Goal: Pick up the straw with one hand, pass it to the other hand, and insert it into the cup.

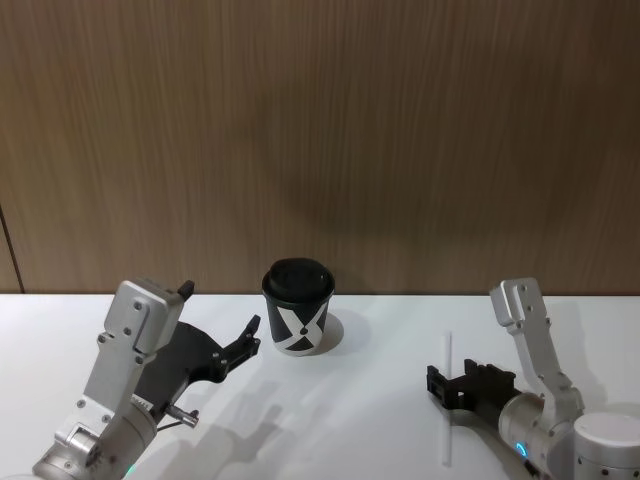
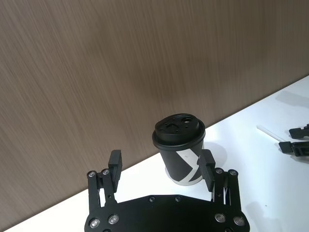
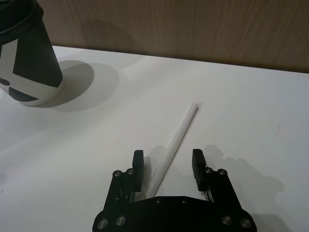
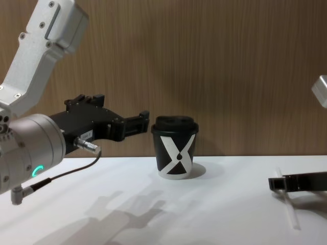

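From the head, the black cup (image 1: 298, 320) stands with its lid on, near the back of the white table (image 1: 350, 430). The straw (image 1: 449, 350) lies flat on the table, off to the cup's right. The right gripper (image 1: 434, 385) sits low over the straw. The left gripper (image 1: 248, 338) hangs near the cup's left side.

From the left wrist, the left gripper is wide open and holds nothing.

From the right wrist, the right gripper (image 3: 168, 159) is partly open. The straw (image 3: 181, 135) lies between its fingers (image 3: 138, 162), not pinched.

From the chest, the left gripper (image 4: 143, 120) is up by the lid, not touching.
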Controlling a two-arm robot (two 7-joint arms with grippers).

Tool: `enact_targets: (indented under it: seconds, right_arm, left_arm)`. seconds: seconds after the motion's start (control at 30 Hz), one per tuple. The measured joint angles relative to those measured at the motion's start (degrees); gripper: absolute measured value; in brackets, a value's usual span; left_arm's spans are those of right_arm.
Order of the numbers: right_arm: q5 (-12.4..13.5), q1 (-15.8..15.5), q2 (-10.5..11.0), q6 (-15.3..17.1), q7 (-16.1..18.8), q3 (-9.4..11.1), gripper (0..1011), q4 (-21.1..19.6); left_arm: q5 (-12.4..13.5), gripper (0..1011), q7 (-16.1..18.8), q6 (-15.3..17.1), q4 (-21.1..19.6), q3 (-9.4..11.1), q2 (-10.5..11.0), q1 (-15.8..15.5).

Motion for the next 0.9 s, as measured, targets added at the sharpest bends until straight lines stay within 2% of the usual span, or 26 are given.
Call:
enact_targets:
  seconds: [0.1, 0.6, 0.9]
  right_arm:
    - [0.0, 0.0, 0.0, 0.1, 0.0, 0.0, 517, 0.0]
    - [0.0, -0.1, 0.0, 0.3, 0.1, 0.0, 76, -0.1]
    - [0.0, -0.1, 0.0, 0.4, 0.1, 0.1, 9, -0.1]
  left_arm:
    - [0.0, 1002, 0.0, 0.0, 0.0, 0.0, 0.0, 0.0]
    - [0.0, 1001, 0.0, 0.0, 0.0, 0.0, 0.0, 0.0]
    - [0.0, 1002, 0.0, 0.0, 0.0, 0.0, 0.0, 0.0]
